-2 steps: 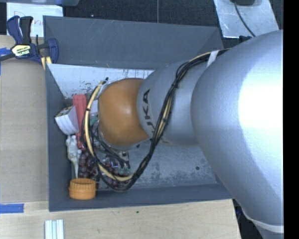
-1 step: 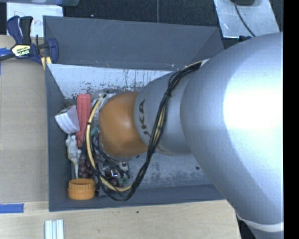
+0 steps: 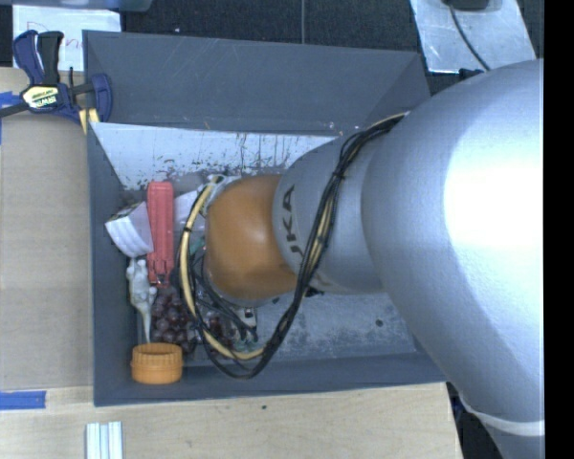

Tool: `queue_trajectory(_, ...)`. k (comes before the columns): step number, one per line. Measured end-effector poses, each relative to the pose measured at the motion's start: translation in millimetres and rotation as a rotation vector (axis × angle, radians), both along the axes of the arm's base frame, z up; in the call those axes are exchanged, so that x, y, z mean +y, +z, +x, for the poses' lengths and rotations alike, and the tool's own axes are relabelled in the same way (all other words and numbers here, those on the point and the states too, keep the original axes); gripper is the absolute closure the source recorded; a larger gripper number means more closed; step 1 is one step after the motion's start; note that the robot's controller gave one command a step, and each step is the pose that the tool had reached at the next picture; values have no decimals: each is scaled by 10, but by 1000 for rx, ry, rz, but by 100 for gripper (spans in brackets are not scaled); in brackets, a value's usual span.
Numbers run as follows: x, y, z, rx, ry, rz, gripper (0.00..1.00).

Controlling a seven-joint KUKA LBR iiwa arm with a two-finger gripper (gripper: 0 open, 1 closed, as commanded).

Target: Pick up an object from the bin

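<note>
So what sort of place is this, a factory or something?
Most likely a robotics research lab rather than a factory: a big silver robot arm reaches into a grey metal bin holding odd small things, such as a red bar and an orange ring.

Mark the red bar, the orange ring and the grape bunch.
red bar [image 3: 160, 232]: camera view, middle of its length.
orange ring [image 3: 157, 369]: camera view, its side wall.
grape bunch [image 3: 172, 319]: camera view, centre of the cluster.
</note>
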State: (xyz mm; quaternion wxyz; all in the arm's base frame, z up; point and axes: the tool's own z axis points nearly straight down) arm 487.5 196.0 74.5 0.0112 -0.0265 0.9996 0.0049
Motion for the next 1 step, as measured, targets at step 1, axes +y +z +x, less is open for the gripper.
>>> queue_trajectory(1, 0, 4, 0, 0, 0, 0, 100)
